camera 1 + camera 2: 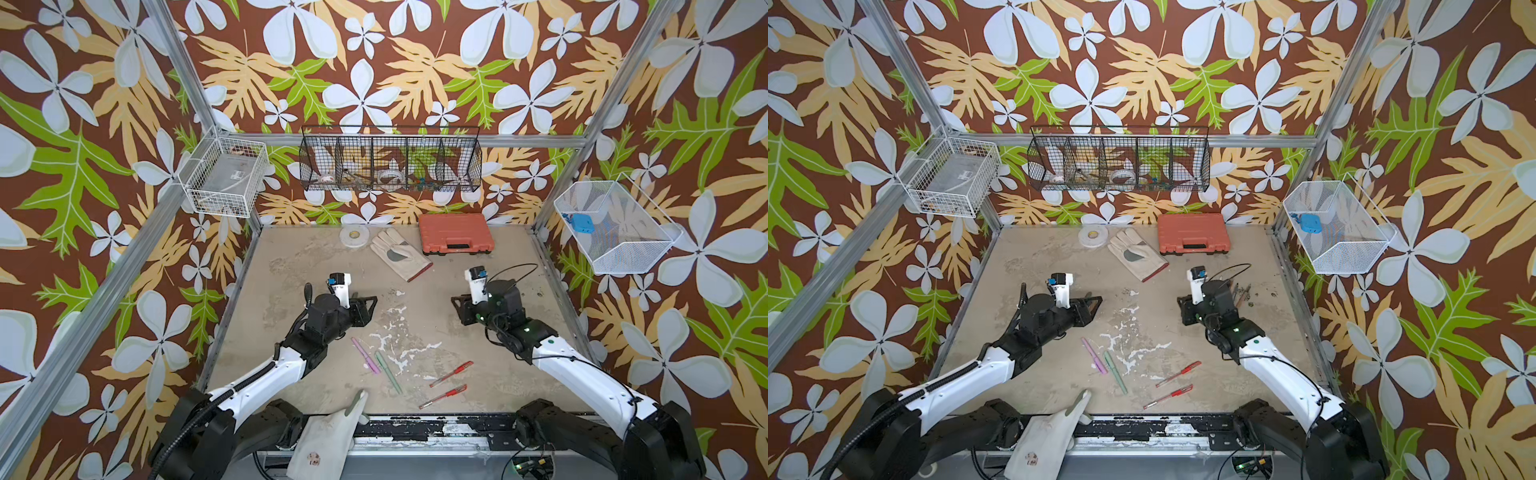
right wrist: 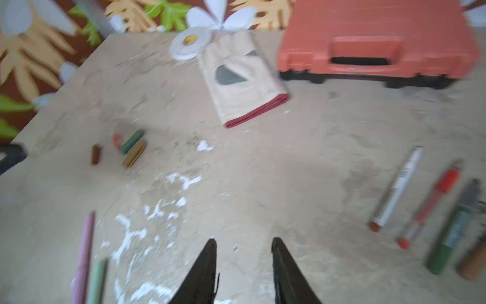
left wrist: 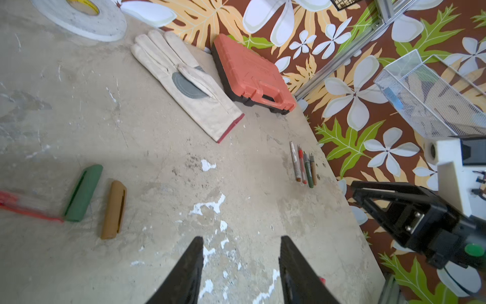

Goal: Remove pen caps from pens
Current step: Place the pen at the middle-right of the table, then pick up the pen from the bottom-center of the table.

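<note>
both pincers hover above the worn grey surface point(image 1: 291, 266), black jaws standing apart with nothing between them: the left pincer point(image 3: 240, 244) over the left-middle, the right pincer point(image 2: 244, 243) facing it.

near the front edge a matte pink pen point(image 1: 365, 354) and a matte pale green pen point(image 1: 388, 372) lie side by side, long axes slanting from far-left to near-right. beside them a clear-barrelled red gel pen point(image 1: 451, 374) and a second red gel pen point(image 1: 442, 396) lie parallel on the opposite slant, red-capped ends pointing far-right.

by the right edge four uncapped pens lie in a tight row, axes parallel, tips toward the back wall: a white marker point(image 2: 397, 189), a red pen point(image 2: 431, 205), a dark green pen point(image 2: 452, 237) and a brown pen point(image 2: 473, 263).

loose caps lie near the left pincer. a dark green cap point(image 3: 82, 193) and a brown cap point(image 3: 114, 209) are side by side, and a dark red cap point(image 2: 96, 154) lies a little apart.
</note>
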Tool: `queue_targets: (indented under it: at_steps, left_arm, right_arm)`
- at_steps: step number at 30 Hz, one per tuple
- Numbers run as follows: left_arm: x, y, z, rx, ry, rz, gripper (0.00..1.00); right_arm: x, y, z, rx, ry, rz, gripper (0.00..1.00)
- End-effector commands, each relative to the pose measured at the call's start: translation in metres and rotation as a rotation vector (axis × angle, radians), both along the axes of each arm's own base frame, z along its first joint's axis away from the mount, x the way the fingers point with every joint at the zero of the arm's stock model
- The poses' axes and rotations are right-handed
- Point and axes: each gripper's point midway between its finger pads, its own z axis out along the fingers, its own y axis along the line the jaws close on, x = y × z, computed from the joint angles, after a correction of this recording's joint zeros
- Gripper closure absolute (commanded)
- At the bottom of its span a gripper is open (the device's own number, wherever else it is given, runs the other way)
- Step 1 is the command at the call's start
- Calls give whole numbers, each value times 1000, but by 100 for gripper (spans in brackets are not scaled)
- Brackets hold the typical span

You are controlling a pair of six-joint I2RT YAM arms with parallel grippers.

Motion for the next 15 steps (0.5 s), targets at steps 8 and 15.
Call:
queue_targets:
  at_steps: [8, 15]
  left_arm:
    - [-54, 15, -48, 85, 257, -2, 50]
    - [-63, 30, -62, 124, 279, 41, 49]
  right_arm:
    - [-81, 76, -54, -162, 141, 272, 63]
    - [-128, 107, -84, -275, 212, 299, 62]
